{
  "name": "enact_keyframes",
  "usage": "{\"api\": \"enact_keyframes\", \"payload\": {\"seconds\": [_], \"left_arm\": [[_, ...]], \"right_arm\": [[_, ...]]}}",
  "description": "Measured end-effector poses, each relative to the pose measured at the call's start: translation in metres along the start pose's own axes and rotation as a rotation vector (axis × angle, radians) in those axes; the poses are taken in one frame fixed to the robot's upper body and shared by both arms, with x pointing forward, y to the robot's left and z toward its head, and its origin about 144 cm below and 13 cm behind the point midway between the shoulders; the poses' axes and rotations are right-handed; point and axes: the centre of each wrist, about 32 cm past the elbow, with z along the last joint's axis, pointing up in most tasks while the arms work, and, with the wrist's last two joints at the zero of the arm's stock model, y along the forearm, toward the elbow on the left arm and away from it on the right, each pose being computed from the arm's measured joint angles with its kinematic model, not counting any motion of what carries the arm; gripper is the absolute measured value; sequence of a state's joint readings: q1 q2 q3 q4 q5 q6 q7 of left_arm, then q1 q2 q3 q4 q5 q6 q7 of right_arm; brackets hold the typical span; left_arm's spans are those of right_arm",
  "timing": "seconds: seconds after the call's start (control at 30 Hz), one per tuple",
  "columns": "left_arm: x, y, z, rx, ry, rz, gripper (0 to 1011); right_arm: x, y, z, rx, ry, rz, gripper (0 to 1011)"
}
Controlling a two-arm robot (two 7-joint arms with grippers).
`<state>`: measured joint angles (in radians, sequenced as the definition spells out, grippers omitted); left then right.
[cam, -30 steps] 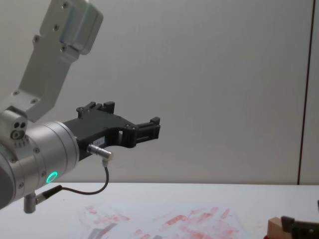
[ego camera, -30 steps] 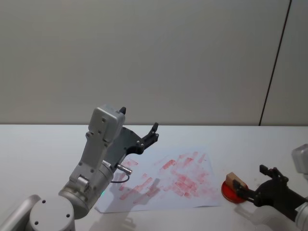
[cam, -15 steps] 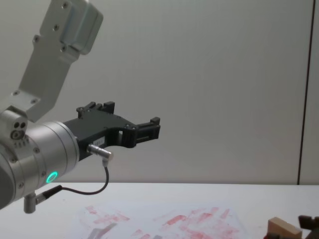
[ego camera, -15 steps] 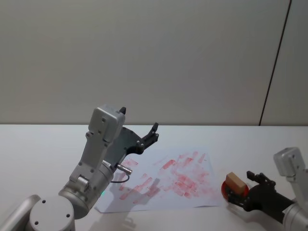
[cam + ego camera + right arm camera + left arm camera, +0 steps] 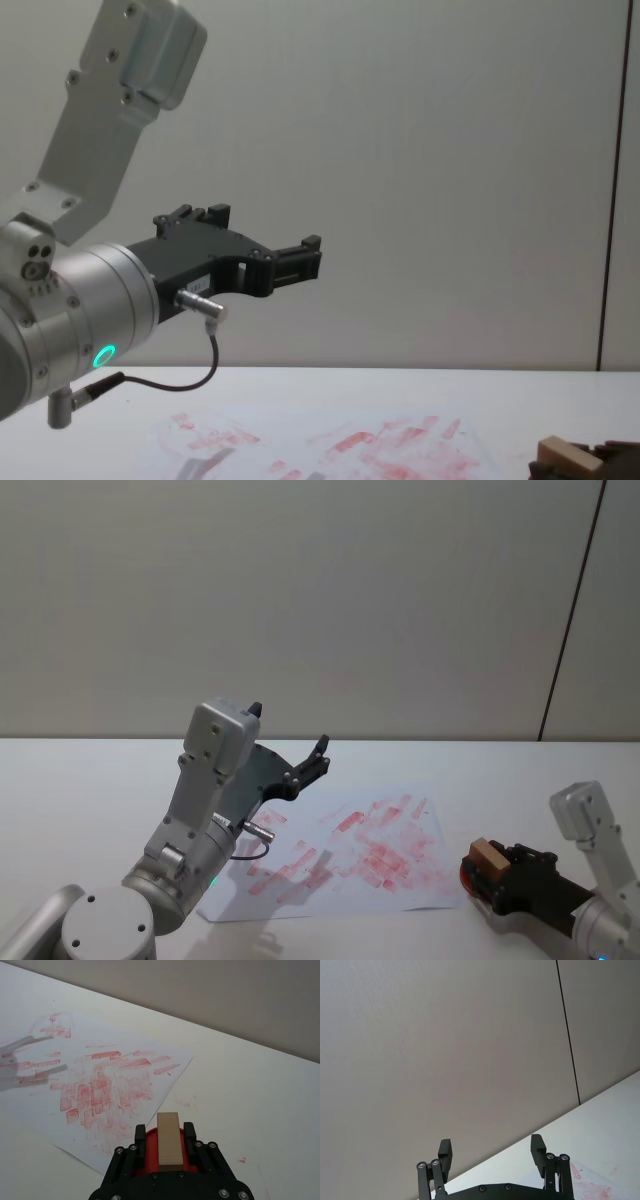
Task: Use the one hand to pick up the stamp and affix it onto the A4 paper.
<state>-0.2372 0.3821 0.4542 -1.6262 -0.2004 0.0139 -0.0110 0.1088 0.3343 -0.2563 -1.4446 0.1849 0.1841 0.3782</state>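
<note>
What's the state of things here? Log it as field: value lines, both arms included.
right gripper: low near the table's right side, closing, one finger on each side of the stamp
stamp: resting on the red ink pad
A4 paper: flat on the table, left of the pad, covered in red marks
left gripper: open, held up in the air over the paper's left part, idle

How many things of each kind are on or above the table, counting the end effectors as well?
Wooden stamp: 1
Red ink pad: 1
A4 paper: 1
End effectors: 2, the left end effector and the right end effector
Total: 5
</note>
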Motion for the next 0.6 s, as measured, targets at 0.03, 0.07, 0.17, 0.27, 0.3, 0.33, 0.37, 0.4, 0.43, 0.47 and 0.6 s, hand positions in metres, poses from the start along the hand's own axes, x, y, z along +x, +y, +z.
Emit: {"api": "enact_keyframes", "payload": {"seconds": [0.03,0.07,0.17,0.27,0.3,0.33,0.37,0.4,0.43,0.47,0.6], "left_arm": [[0.000,0.000,0.000,0.000,0.000,0.000,1002],[0.000,0.000,0.000,0.000,0.000,0.000,1002],[0.000,0.000,0.000,0.000,0.000,0.000,1002],[0.000,0.000,0.000,0.000,0.000,0.000,1002],[0.000,0.000,0.000,0.000,0.000,0.000,1002],[0.000,0.000,0.000,0.000,0.000,0.000,1002],[0.000,0.000,0.000,0.000,0.000,0.000,1003],[0.000,0.000,0.000,0.000,0.000,0.000,1003],[0.000,0.000,0.000,0.000,0.000,0.000,1002],[0.000,0.000,0.000,0.000,0.000,0.000,1002],[0.000,0.000,0.000,0.000,0.000,0.000,1002]], "right_arm": [[0.000,0.001,0.000,0.000,0.000,0.000,445],[0.000,0.002,0.001,0.001,0.001,0.000,418],[0.000,0.003,0.002,0.005,0.000,0.001,336],[0.000,0.004,0.004,0.009,-0.001,0.001,258],[0.000,0.005,0.005,0.014,-0.003,0.002,223],[0.000,0.005,0.006,0.016,-0.004,0.002,218],[0.000,0.005,0.006,0.019,-0.005,0.002,218],[0.000,0.006,0.008,0.027,-0.008,0.004,219],[-0.001,0.006,0.009,0.031,-0.009,0.005,219],[-0.001,0.006,0.010,0.035,-0.011,0.006,219],[-0.004,0.007,0.016,0.055,-0.018,0.016,219]]}}
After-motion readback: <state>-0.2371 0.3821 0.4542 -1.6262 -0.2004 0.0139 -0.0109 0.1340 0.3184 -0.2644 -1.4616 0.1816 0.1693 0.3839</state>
